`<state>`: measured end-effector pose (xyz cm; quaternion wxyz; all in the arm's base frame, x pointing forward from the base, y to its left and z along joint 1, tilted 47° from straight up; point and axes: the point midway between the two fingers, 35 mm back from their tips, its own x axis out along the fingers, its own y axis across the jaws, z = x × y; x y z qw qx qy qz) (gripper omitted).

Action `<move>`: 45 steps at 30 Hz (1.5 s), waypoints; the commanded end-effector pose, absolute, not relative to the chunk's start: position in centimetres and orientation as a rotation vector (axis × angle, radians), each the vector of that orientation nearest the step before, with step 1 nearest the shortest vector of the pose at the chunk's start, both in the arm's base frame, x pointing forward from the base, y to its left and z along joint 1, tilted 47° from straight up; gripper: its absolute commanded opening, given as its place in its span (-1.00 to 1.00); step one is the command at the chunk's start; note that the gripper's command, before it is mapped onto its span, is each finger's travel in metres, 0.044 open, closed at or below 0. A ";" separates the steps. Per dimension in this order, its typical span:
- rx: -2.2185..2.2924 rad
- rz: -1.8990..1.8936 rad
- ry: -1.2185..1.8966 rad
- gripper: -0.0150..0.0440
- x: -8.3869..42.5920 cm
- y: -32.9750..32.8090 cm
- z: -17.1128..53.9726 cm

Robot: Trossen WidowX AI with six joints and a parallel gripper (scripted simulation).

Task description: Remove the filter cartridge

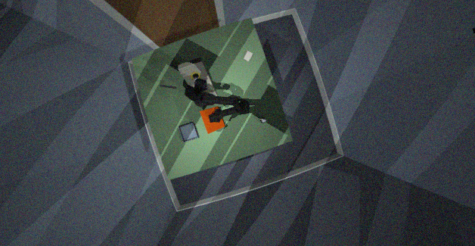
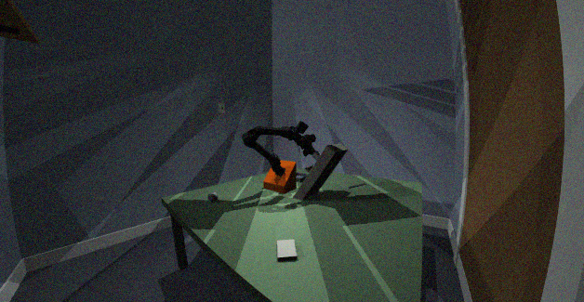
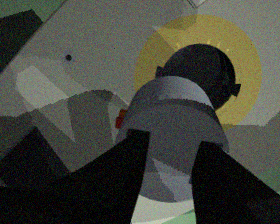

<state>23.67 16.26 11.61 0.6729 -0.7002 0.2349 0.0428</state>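
The filter cartridge [image 3: 166, 117], a grey cylinder, is out of its hole and is held between the fingers in the wrist view. My gripper [image 3: 173, 140] [image 2: 316, 153] is shut on it, just in front of the panel face. The tilted grey service panel [image 1: 186, 69] [image 2: 322, 170] [image 3: 101, 40] shows a dark round hole [image 3: 201, 67] inside a yellow ring [image 3: 249, 75]. The cartridge overlaps the lower edge of the hole in view. Its slots cannot be made out. The tray [image 1: 188, 132], a small blue-grey square with a dark rim, lies beside the orange block, to its left in the top view.
The orange block [image 1: 209, 128] [image 2: 272, 180] is at the arm's base, to the right of the tray in the top view. A white box [image 1: 248, 56] [image 2: 286, 248], a small pale object [image 1: 263, 120] [image 2: 212, 197] and a thin dark rod [image 1: 168, 86] lie on the green table.
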 end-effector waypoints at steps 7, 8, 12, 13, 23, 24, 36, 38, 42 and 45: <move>-1.567 0.090 0.523 -0.49 22.5 13.9 9.7; -1.567 0.090 0.523 -0.49 22.4 13.6 9.5; -1.568 0.090 0.523 -0.49 21.9 12.6 8.6; -1.568 0.090 0.523 -0.49 21.8 12.4 8.4; -1.570 0.092 0.529 -0.14 21.8 12.5 8.4; -1.570 0.092 0.529 -0.14 21.8 12.5 8.4; -1.567 0.089 0.523 -0.14 22.6 14.0 9.8; -1.567 0.089 0.523 -0.14 23.4 15.6 11.2; -1.567 0.089 0.523 -0.14 24.3 17.5 13.0; -1.566 0.090 0.523 -0.05 24.3 17.6 13.1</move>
